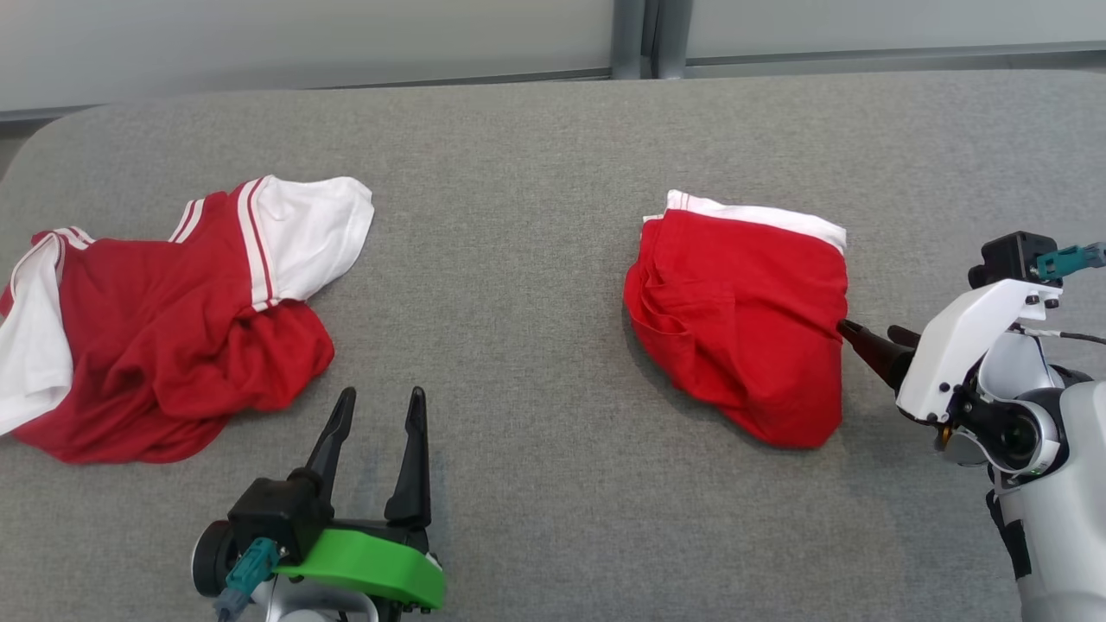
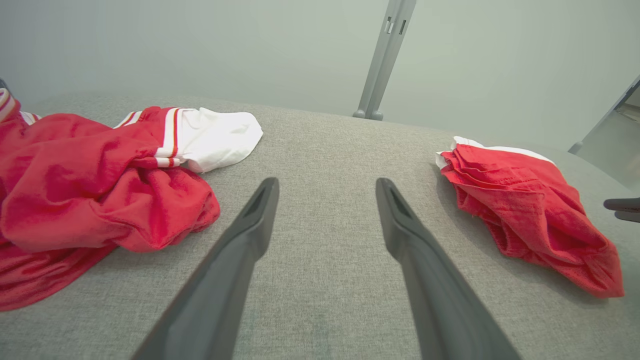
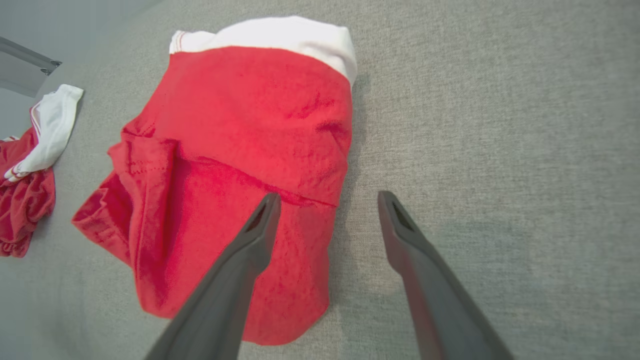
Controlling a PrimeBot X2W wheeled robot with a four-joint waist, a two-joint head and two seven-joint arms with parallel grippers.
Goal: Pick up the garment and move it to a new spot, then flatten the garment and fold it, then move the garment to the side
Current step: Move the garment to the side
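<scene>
Garment [image 3: 240,125], folded, lies with its right edge at right gripper [image 3: 328,197]; fingers wide apart, empty.

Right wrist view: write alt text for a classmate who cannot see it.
The open right gripper straddles the side edge of a folded red garment with a white band on a grey table. A crumpled red-and-white garment lies at far left.

Grey fabric table [image 1: 536,259], grey post [image 1: 641,39] behind.
</scene>
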